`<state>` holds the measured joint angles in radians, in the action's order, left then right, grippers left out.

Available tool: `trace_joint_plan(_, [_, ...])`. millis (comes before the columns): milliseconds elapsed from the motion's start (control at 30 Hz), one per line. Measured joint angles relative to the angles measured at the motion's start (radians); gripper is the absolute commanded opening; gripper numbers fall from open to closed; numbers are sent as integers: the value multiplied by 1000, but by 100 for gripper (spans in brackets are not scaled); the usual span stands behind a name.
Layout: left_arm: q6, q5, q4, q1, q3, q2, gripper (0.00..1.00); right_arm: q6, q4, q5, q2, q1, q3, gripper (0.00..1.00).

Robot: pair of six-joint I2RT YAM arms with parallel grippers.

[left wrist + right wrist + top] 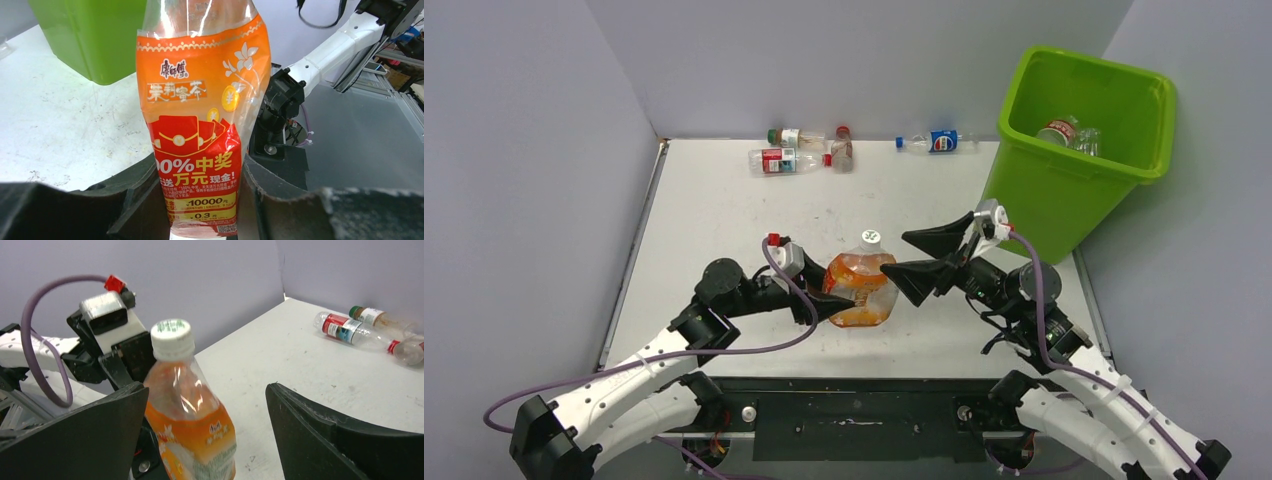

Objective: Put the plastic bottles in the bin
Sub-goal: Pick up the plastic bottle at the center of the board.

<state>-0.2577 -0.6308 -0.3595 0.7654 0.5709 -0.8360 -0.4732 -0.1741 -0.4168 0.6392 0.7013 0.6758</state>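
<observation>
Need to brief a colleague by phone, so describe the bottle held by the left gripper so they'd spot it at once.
Start from the white table, left of the lime-green bin. At its middle, the left gripper pinches an upright orange bottle. Its orange label and white cap set it apart from the clear bottles lying at the far edge.

A scuffed white table (724, 230) fills the middle of the frame, with pale lilac walls (824, 60) closing it in left, right and top.

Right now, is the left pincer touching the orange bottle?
Touching. The left wrist view shows the left pincer pressing both sides of the orange bottle.
</observation>
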Motion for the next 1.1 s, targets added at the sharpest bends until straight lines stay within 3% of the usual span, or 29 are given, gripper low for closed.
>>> trace_joint_plan(233, [83, 94, 38, 35, -2, 19, 13, 37, 118, 31, 144, 1, 245, 98])
trace_joint_plan(400, [167, 225, 66, 86, -23, 78, 12, 71, 261, 35, 242, 10, 388, 86])
trace_joint_plan(733, [216, 333, 102, 93, -39, 85, 9, 81, 352, 62, 306, 126, 421, 91])
trace_joint_plan(967, [218, 347, 107, 93, -39, 85, 7, 130, 389, 214, 348, 235, 435, 70])
trace_joint_plan(1100, [219, 347, 111, 93, -39, 85, 6, 131, 393, 289, 360, 249, 434, 68])
